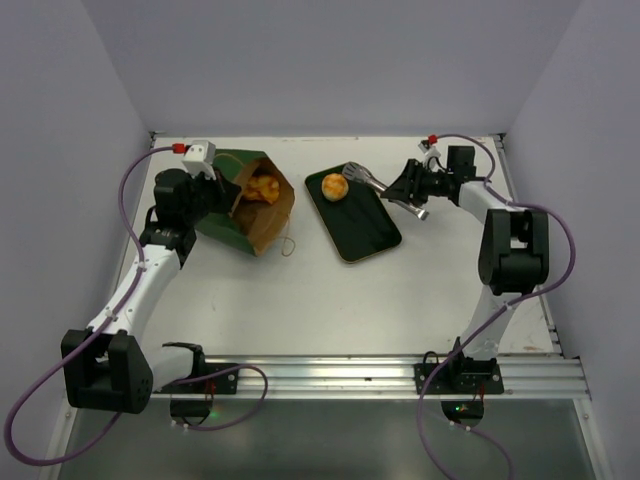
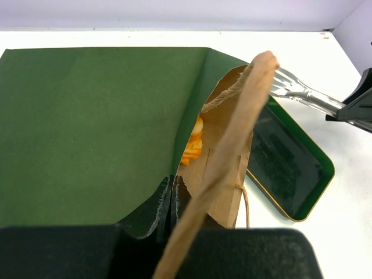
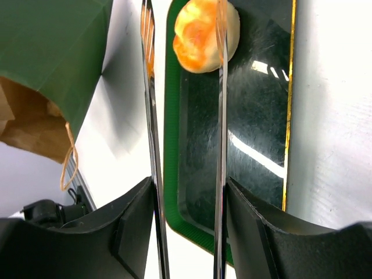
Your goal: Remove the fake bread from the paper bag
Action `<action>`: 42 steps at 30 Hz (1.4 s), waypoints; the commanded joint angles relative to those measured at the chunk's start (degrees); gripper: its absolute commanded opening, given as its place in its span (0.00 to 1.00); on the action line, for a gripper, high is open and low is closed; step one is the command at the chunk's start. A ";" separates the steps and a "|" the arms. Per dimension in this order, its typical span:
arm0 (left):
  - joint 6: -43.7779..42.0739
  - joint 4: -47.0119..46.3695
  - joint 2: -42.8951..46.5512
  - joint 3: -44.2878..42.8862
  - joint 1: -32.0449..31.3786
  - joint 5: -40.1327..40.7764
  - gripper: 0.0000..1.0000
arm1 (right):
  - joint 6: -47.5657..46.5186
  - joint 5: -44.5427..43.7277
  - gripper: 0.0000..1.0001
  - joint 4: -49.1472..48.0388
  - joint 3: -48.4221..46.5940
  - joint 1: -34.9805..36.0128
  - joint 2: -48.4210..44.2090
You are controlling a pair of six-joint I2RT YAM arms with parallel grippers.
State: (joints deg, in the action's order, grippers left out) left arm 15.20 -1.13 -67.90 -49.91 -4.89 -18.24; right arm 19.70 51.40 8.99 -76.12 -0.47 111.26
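**Top external view.** You see the paper bag [image 1: 225, 228] lying on its side at the left of the table [image 1: 400, 300], its open mouth turned toward the tray [image 1: 365, 225]. The left claw [image 1: 213, 190] sits at the bag's far rim. Several pieces of fake bread [image 1: 264, 188] lie inside, just within the mouth. A thin cord handle [image 1: 290, 245] trails onto the table from the mouth's near corner. One round bun [image 1: 335, 187] rests on the far end of the tray, apart from the bag. The right claw [image 1: 405, 187] holds metal tongs [image 1: 368, 180], whose tips reach over that far end beside the bun.

**Left wrist view.** You see the left claw's fingers pressed together on the edge of the bag's wall, green outside and brown inside. A sliver of orange bread shows in the opening, just beyond the fingers. The tray lies to the right, with the tong tips above its far corner.

**Right wrist view.** You see the right claw clamped on the tongs, one blade against each finger. The blades stand apart. The right blade crosses the bun on the tray; whether it touches the bun, you cannot tell. The left blade runs over the table just outside the tray's rim. The bag's mouth and cord handle sit at the left.
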 commanded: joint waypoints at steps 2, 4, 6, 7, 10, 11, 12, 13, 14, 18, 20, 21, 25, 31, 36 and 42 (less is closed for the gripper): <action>-2.10 -1.86 1.28 -0.36 0.49 -2.50 0.00 | -7.80 5.02 0.52 1.27 -0.08 -0.76 -7.10; -2.19 -2.21 1.19 -0.10 0.49 -3.38 0.00 | -11.86 9.23 0.51 6.11 -0.35 -0.67 -8.77; -2.11 -2.74 0.75 -0.10 0.49 -4.17 0.00 | -22.03 11.17 0.50 15.46 -1.40 0.03 -11.50; -1.84 -2.74 0.49 -0.27 0.58 -4.87 0.00 | -25.38 11.27 0.49 18.83 -1.75 0.03 -12.38; -1.32 -2.83 -0.39 -0.98 0.40 -5.49 0.00 | -37.00 9.79 0.49 29.74 -1.76 4.50 -16.51; -1.23 -2.83 -0.74 -1.15 0.40 -5.58 0.00 | -40.76 9.08 0.49 32.98 -1.49 7.04 -18.60; -1.14 -2.83 -1.00 -1.50 0.40 -5.67 0.00 | -42.28 8.29 0.49 34.24 -1.40 8.54 -19.58; -0.70 -2.83 -1.27 -1.94 0.40 -5.84 0.00 | -43.25 6.63 0.49 34.86 -1.23 10.03 -20.64; -0.53 -2.83 -1.45 -2.03 0.32 -5.84 0.00 | -43.69 5.92 0.49 34.78 -0.79 12.75 -21.60; 0.35 -2.83 -1.80 -2.30 0.31 -6.11 0.00 | -41.07 4.68 0.48 33.63 -1.75 18.04 -24.25; 0.70 -2.83 -1.80 -2.12 0.23 -6.28 0.00 | -37.47 3.37 0.48 31.71 -2.72 21.11 -24.08; 0.88 -2.83 -1.80 -2.03 0.23 -6.46 0.00 | -36.07 2.23 0.48 30.92 -2.98 22.34 -23.81; 1.76 -2.83 -1.80 -1.86 0.23 -7.86 0.00 | -32.80 -8.13 0.49 27.84 -6.48 29.80 -20.49; 0.45 -0.64 -0.57 -1.07 0.23 -8.21 0.00 | -40.87 -25.54 0.49 27.57 -12.30 35.36 -15.82; -0.08 0.07 0.40 -0.28 0.23 -8.83 0.00 | -49.66 -34.07 0.50 23.88 -12.65 39.66 -14.67; -0.35 -0.19 1.19 1.22 0.23 -10.49 0.00 | -59.06 -38.92 0.52 21.68 -12.74 42.48 -13.18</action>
State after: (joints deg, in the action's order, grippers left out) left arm 15.44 0.51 -68.79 -49.32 -4.89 -25.87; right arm -31.75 17.30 34.46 -86.24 41.10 97.65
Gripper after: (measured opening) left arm 0.007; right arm 0.514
